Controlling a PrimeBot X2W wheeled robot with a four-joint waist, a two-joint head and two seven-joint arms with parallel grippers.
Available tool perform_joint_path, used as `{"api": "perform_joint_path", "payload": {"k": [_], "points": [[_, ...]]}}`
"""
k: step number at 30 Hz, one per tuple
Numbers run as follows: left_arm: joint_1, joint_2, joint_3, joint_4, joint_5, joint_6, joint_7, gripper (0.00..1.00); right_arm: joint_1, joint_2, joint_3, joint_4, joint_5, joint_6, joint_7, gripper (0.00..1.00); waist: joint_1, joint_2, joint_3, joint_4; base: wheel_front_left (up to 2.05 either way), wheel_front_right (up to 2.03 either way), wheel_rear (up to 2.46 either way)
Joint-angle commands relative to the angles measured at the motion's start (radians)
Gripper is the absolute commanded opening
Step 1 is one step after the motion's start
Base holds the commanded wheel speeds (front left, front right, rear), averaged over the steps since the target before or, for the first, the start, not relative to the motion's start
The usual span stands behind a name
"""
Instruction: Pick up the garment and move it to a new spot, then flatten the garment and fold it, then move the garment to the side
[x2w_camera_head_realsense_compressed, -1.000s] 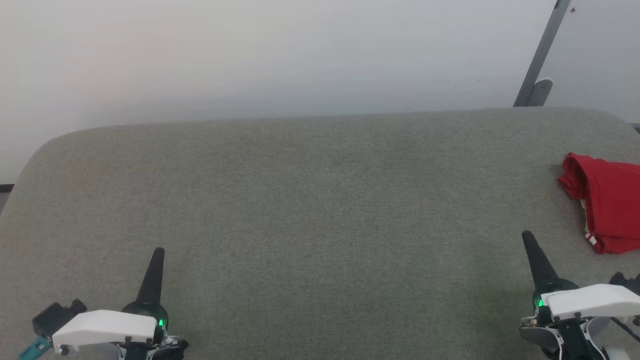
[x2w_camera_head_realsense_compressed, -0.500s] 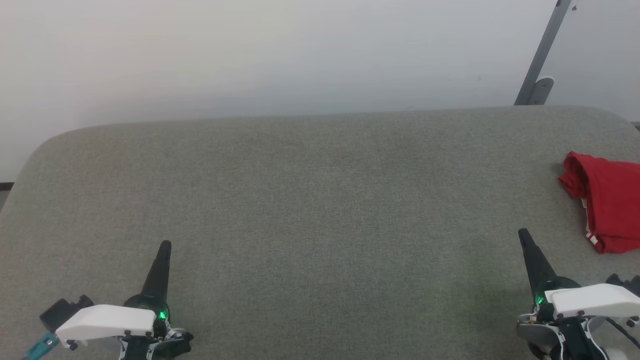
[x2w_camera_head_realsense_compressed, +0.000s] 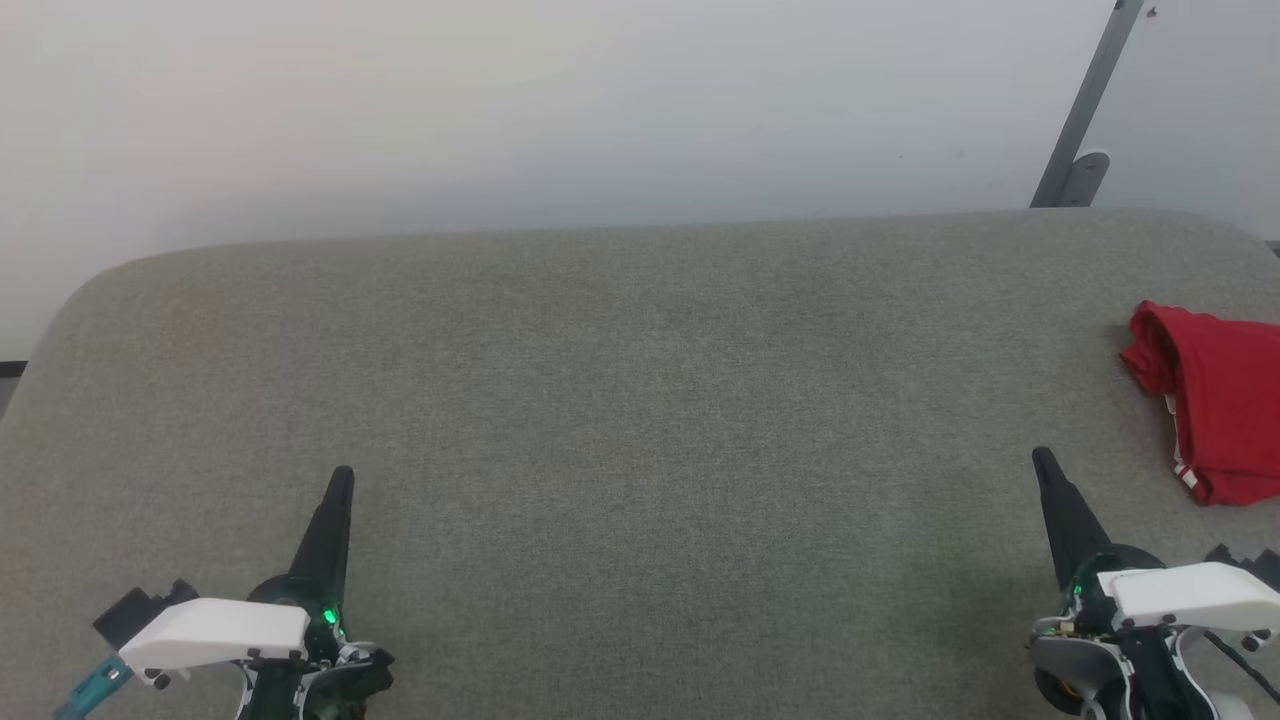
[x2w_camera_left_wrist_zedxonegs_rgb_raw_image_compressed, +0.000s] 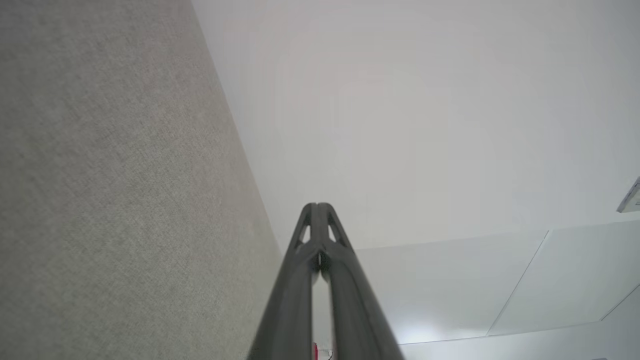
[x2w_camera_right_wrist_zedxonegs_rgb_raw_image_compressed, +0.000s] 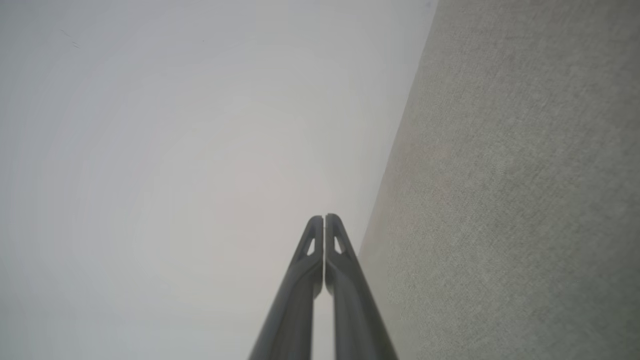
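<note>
Pincers sit nearest: left pincer (x2w_camera_head_realsense_compressed: 342, 478) and right pincer (x2w_camera_head_realsense_compressed: 1042, 460), both clenched on nothing above the grey fabric table (x2w_camera_head_realsense_compressed: 640, 400). Farther right, the red garment (x2w_camera_head_realsense_compressed: 1222, 400) lies bundled compactly near the table's edge, apparently folded and set aside; little seems left.

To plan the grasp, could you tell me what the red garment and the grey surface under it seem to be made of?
The garment: soft, matte red cloth, judging by its limp folds. The surface: grey woven-looking fabric, matte, with fine speckled texture; probably padded.
</note>
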Motion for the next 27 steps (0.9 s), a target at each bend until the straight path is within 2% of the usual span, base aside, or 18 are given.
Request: {"api": "perform_joint_path", "payload": {"k": [1, 15, 27], "points": [[-0.019, -0.001, -0.001, -0.002, -0.031, -0.004, 0.011, 0.00, -0.014, 0.005, -0.004, -0.010, 0.022, 0.000, 0.009, 0.00, 0.0000, -0.0001, 0.001, 0.000, 0.00, 0.00, 0.00], [-0.029, -0.013, -0.004, 0.000, -0.103, -0.005, 0.030, 0.00, -0.016, 0.017, -0.009, -0.014, 0.099, 0.000, 0.026, 0.00, 0.0000, -0.0001, 0.005, 0.001, 0.00, 0.00, 0.00], [-0.029, -0.012, -0.004, 0.000, -0.101, -0.004, 0.030, 0.00, -0.015, 0.016, -0.008, -0.013, 0.095, 0.000, 0.026, 0.00, 0.0000, -0.0001, 0.005, 0.001, 0.00, 0.00, 0.00]]}}
